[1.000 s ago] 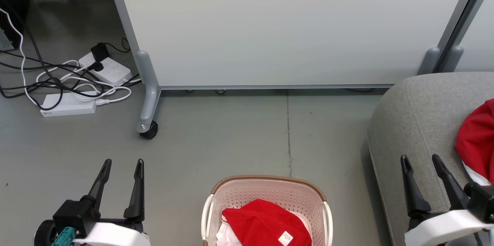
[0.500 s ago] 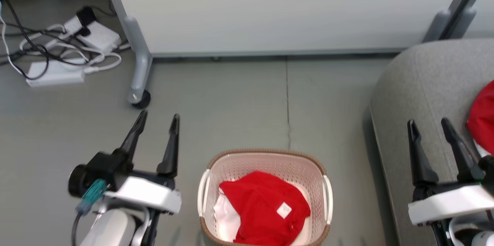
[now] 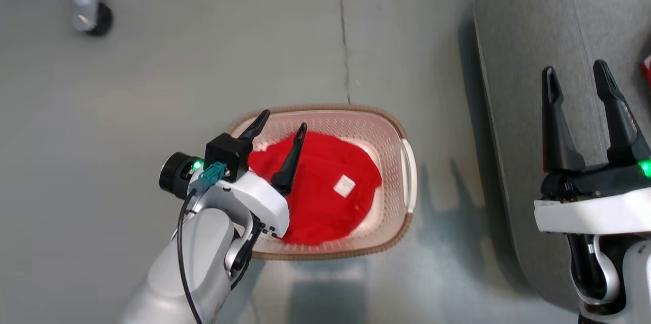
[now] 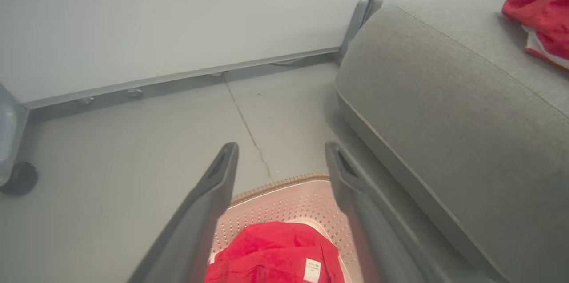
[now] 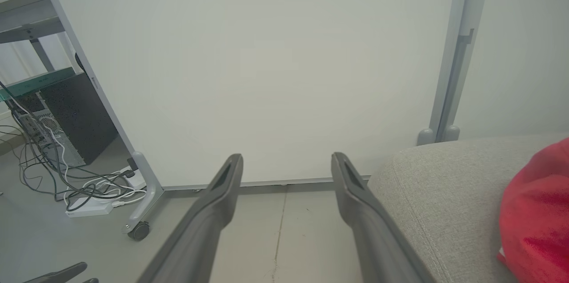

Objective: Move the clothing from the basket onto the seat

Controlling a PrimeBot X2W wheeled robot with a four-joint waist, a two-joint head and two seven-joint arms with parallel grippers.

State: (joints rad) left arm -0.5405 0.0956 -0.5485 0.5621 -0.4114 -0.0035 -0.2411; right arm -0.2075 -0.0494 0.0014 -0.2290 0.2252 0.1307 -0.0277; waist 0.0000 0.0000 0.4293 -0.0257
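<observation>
The basket [image 3: 356,109] stands on the grey floor [image 3: 152,85], just to the left of the seat [image 3: 513,85]. A heap of red clothing [image 3: 325,186] lies inside it, with a small white label [image 3: 344,185] facing up. White fabric shows at the heap's left edge.

The left tool [image 3: 284,120] hangs over the basket's left side, its two dark fingers spread wide and nothing between them. In the head view one finger crosses the rim and the other lies over the red cloth. In the left wrist view the clothing [image 4: 275,256] sits low between the fingers. The tool seems to be clear of the fabric, though the angle leaves that unsure.

The right tool [image 3: 574,67] is over the seat, released too, its fingers wide apart and empty. A second red garment [image 4: 540,12] with white trim lies on the seat [image 4: 444,96], well apart from the basket.

Beyond the floor stands a pale panel [image 5: 266,74] on a castor [image 5: 140,231], with cables [image 5: 89,189] beside it.
</observation>
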